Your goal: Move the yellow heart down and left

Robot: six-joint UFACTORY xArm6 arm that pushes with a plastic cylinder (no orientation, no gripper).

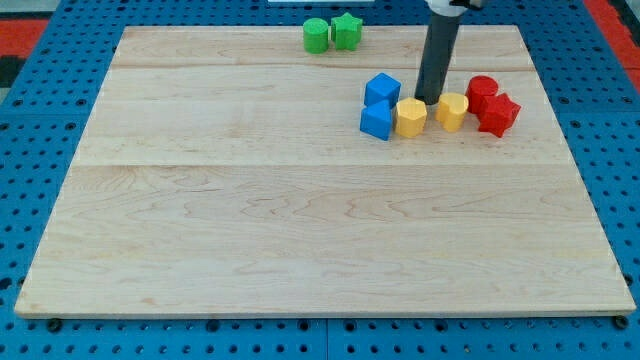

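A: Scanning rightward: blue blocks (379,105), yellow hexagon-like block (410,117), my tip (431,101), yellow heart (452,111), red blocks (492,105).

B: Progress?

A: Heart apparently unmoved, upper right of worktop (300,230). No jaws; rod holds nothing.

Rod (440,50) cut off at the view's top.

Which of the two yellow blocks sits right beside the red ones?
The right-hand yellow block, touching the red blocks. The other yellow block sits against the blue blocks.
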